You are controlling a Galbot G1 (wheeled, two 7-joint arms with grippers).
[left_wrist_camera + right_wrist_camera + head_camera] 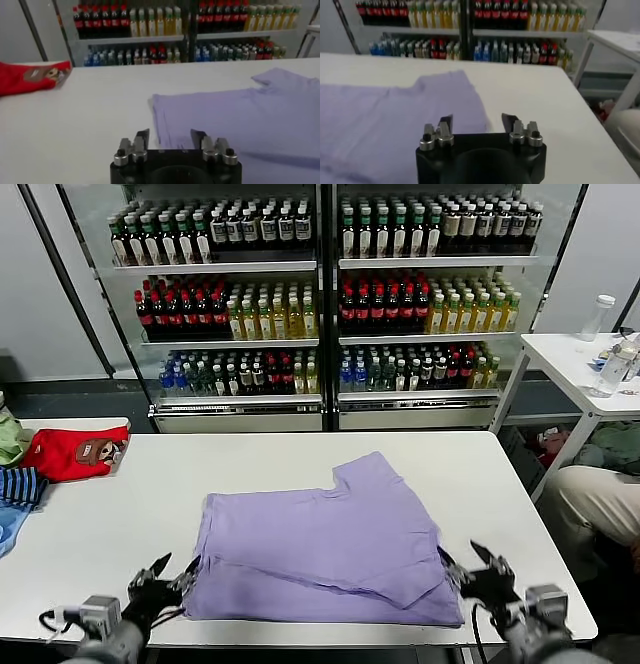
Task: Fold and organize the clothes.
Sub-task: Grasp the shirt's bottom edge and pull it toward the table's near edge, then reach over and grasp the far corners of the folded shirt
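The clothes, one light purple T-shirt [330, 544], lie plain side up and partly folded on the white table [110, 514], with a sleeve pointing to the far right. My left gripper [175, 569] is at the shirt's near left corner, open and holding nothing. My right gripper [462, 559] is at the near right corner, also open and empty. In the left wrist view the left gripper [170, 136] has the T-shirt's [240, 115] edge just beyond its fingertips. In the right wrist view the right gripper [477, 120] stands over the T-shirt's [395, 110] right edge.
A red garment [75, 452] with a brown patch and a striped garment [20, 484] lie at the table's left end. Drink coolers [320, 304] stand behind. A side table [580, 354] with bottles and a seated person [590, 494] are on the right.
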